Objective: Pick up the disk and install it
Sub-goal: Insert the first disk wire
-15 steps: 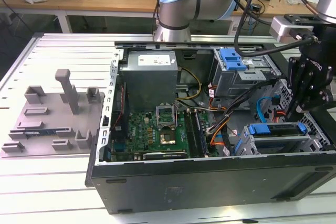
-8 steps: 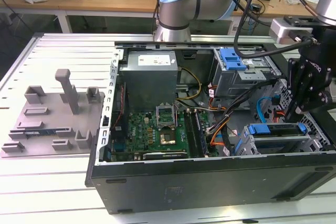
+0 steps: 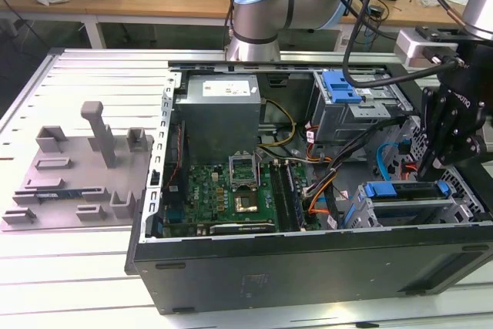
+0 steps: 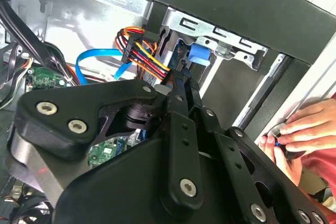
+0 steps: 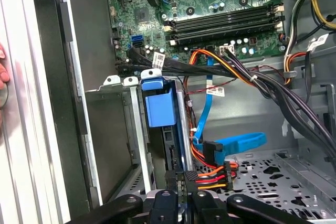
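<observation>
The disk [image 3: 408,189] is seen seated on edge in the metal drive cage [image 3: 412,213] of the open computer case [image 3: 308,267], which is carried on the slatted grey surface [image 3: 77,267]. The cage is found just beside the motherboard [image 3: 223,190], on the exterior view's right of it. The disk's long axis is laid level, along the case's near wall. Its blue-tabbed end is pointed toward the motherboard and its other end away from it.

The gripper [image 3: 424,166] is held at that far end of the disk. In both wrist views the jaws are seen drawn nearly together, most likely on something thin, and their tips are placed close to the disk's rear edge [image 5: 158,109]; contact with the disk cannot be told. A plug with orange, red and yellow wires [image 5: 212,174] is seen just beside the tips. In the second wrist view 1 person's two hands are held around a small dark object, clear of the case, on the side away from the motherboard.
</observation>
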You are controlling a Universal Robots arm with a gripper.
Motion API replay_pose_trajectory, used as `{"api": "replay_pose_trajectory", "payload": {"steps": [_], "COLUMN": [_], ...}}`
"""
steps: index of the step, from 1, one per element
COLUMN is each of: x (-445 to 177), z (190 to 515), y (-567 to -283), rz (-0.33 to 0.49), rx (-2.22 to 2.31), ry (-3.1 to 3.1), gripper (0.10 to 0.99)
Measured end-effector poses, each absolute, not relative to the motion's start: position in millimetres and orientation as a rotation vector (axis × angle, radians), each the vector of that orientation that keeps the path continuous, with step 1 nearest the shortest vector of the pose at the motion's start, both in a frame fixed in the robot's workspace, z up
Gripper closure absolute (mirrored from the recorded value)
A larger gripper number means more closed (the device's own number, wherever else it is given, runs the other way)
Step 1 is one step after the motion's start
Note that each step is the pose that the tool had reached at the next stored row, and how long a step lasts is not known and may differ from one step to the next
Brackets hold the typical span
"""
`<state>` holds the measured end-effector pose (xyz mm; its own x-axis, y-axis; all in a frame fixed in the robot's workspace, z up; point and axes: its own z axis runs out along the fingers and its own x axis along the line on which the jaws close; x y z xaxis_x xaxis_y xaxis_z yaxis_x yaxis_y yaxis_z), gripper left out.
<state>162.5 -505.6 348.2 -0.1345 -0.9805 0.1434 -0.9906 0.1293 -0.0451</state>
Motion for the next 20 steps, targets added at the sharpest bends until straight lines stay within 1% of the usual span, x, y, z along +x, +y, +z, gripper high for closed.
{"api": "replay_pose_trajectory", "payload": {"steps": [20], "x": [162], "z": [337], "y": [-507], "rz": [0.195], "rx": [2.012], "ry": [-2.299], "gripper": [0.922]}}
